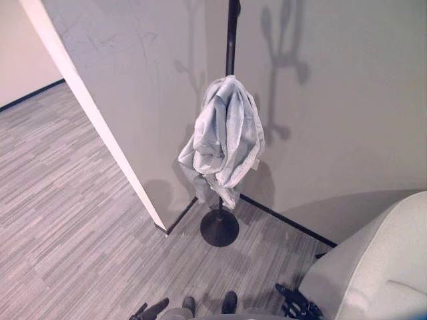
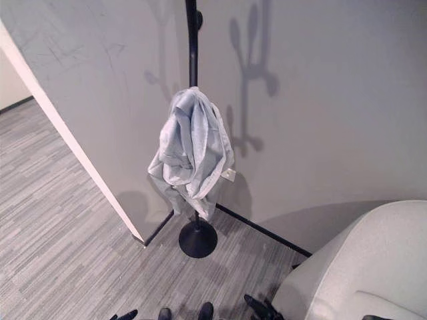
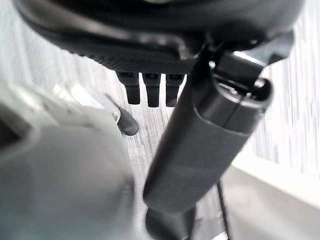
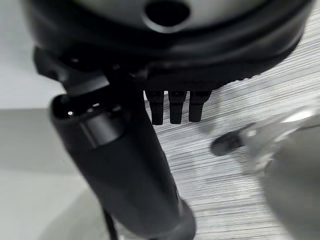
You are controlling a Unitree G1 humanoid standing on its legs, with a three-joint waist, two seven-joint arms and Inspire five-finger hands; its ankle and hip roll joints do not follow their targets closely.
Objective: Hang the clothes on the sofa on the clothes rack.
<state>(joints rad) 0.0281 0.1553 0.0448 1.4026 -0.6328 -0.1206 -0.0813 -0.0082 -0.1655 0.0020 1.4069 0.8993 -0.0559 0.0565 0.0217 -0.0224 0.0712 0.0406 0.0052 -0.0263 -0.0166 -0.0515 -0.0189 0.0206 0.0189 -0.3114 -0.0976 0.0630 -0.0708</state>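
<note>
- We see the pale grey garment (image 1: pixel 225 137) bunched and draped on the black clothes rack (image 1: pixel 231 33), hanging partway down its pole, above the round base (image 1: pixel 219 228).
- The rack stands at 12 o'clock from us, close to the grey wall (image 1: pixel 347 100), in the corner beside a white partition edge (image 1: pixel 93 113).
- The light sofa (image 1: pixel 383 267) sits at 2 o'clock, apart from the rack.
- Our left hand (image 3: pixel 150 87) hangs over the striped carpet (image 1: pixel 60 220), fingers straight, holding nothing.
- Our right hand (image 4: pixel 172 105) likewise hangs with straight fingers, empty.
</note>
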